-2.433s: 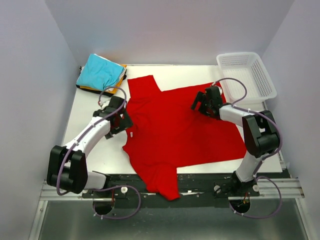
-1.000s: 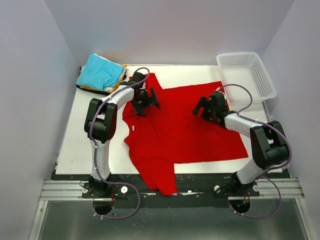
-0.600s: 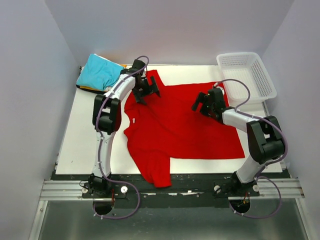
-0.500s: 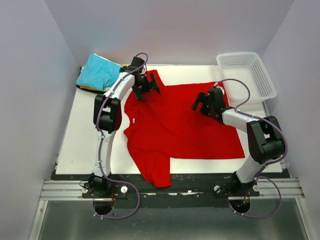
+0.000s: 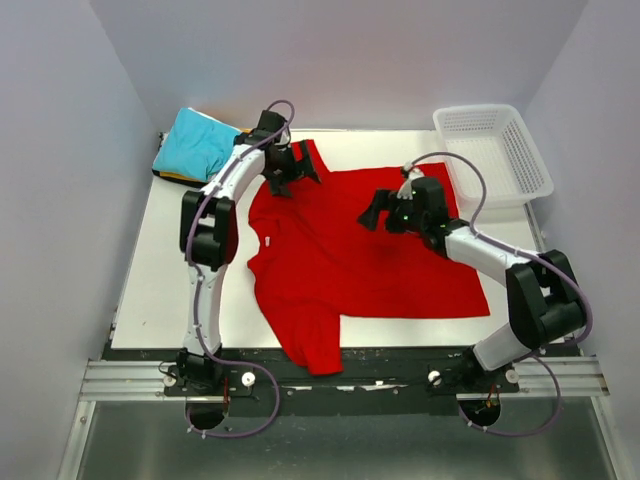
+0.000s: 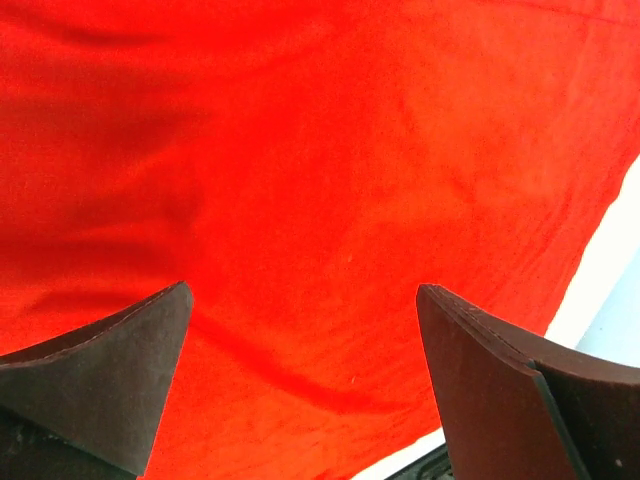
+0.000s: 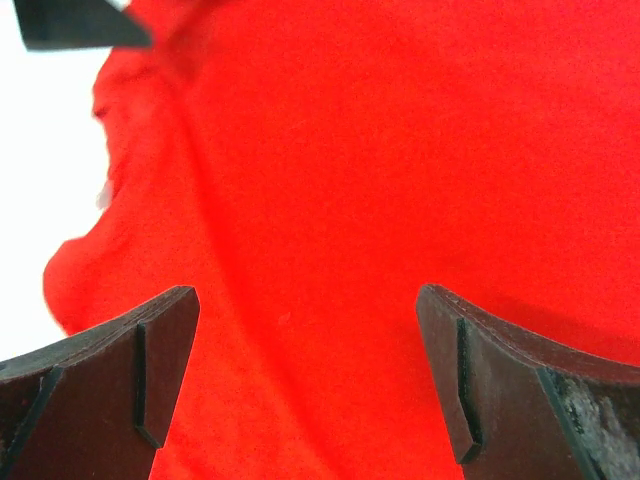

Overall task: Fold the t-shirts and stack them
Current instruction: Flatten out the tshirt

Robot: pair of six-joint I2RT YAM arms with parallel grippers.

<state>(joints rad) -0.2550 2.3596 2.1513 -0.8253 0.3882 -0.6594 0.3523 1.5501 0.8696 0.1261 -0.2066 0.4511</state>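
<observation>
**Spreading over the table, a red shirt lies under two open grippers**

Lying flat across the middle of the white table (image 5: 170,270), the red t-shirt (image 5: 350,260) has one sleeve hanging over the near edge and its other sleeve reaching toward the far side. The left gripper (image 5: 283,172) sits over that far sleeve, its arm stretched well out from its base. In the left wrist view its two dark fingers (image 6: 110,370) stand wide apart with only red cloth showing beyond the gap; nothing is pinched between them, and the cloth's edge with a strip of white table shows just off the right-hand finger.

The right gripper (image 5: 385,213) hangs over the shirt's upper body, to the right of the left gripper and well apart from it. Its fingers (image 7: 500,380) are likewise spread wide and hold nothing; red fabric fills the space ahead of them, with the shirt's edge and bare table off to the left-hand finger's side.

Behind and to the left of the left gripper rests a folded stack of t-shirts (image 5: 198,148), turquoise on top with yellow-orange and black edges below. A white mesh basket (image 5: 495,150) stands beyond and to the right of the right gripper.
</observation>
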